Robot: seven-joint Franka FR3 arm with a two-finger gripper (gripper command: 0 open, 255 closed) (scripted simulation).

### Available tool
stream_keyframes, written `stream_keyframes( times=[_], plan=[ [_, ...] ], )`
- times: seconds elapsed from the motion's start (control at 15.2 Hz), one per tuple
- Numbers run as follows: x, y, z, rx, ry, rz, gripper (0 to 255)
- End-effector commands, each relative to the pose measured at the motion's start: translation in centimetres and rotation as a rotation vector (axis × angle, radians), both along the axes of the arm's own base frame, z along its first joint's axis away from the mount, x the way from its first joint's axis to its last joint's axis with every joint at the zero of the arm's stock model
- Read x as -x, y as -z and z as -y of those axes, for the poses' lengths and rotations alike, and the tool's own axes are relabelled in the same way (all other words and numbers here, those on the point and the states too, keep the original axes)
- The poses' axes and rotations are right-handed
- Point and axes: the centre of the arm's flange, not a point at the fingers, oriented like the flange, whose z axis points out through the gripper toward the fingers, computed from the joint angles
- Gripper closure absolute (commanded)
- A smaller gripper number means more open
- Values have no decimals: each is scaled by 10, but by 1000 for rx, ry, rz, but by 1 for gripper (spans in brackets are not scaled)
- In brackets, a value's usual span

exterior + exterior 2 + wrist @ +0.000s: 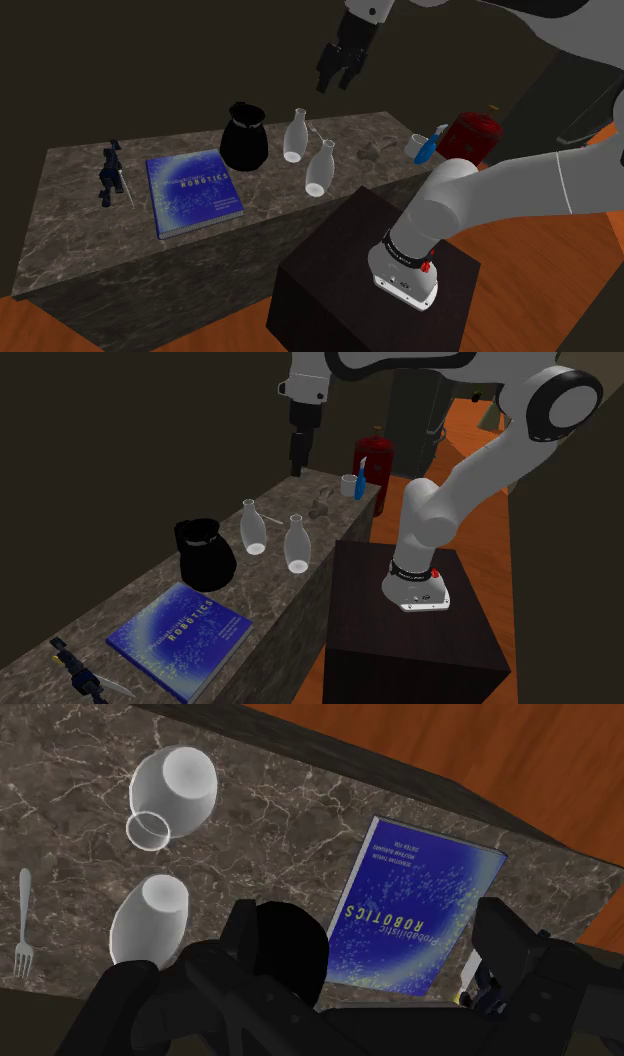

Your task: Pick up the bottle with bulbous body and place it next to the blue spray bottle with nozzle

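Dim render, soft low light.
The stone counter (70, 210) carries pale glints; the white arm (520, 190) reads brightest; the walls (150, 60) behind are murky.

Arrangement of items on the tabletop (90, 215).
From the shoulder view's left to its right: a tool (110, 175), a book (193, 192), a jug (243, 137), then the rear bottle (293, 137) with the front bottle (319, 168) nearer the stand (340, 270); a cup (415, 146) and spray bottle (427, 148) stand side by side at the far right end; a fork (22, 926) lies near the bottles.
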Motion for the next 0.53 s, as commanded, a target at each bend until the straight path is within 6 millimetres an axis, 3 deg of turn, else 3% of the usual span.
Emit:
stream_keyframes(
  times=[0.0,0.46],
  plan=[
    [0,0,0,0,0,0,0],
    [-28,77,39,33,24,-45,0]
  ],
)
